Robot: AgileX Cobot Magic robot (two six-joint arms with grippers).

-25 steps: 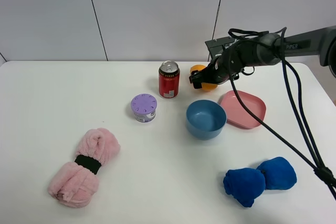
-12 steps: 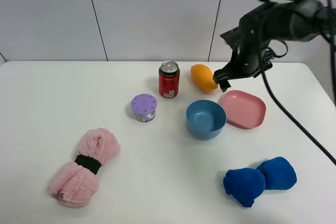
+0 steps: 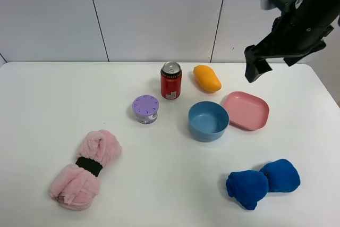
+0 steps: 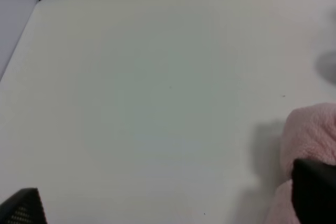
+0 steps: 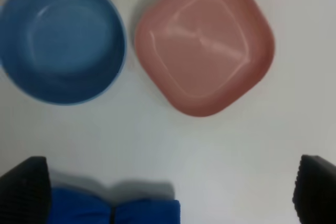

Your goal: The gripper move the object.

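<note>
The orange-yellow mango (image 3: 207,78) lies on the white table behind the blue bowl (image 3: 208,120), right of the red can (image 3: 171,81). My right gripper (image 3: 254,70) hangs high above the table, up and to the right of the mango, apart from it and empty. In the right wrist view its fingertips (image 5: 23,190) sit wide apart, so the right gripper (image 5: 168,192) is open; the mango is out of that view. My left gripper (image 4: 168,203) is open and empty over bare table beside the pink towel (image 4: 310,135). It is out of the high view.
A purple-lidded round container (image 3: 145,109) stands left of the bowl. A pink plate (image 3: 245,110) lies right of the bowl, also in the right wrist view (image 5: 205,43). A rolled pink towel (image 3: 85,169) is front left, a blue cloth (image 3: 263,183) front right.
My right gripper was at the mango, then drew off to its right and rose up and away. The mango stays on the table behind the bowl.
</note>
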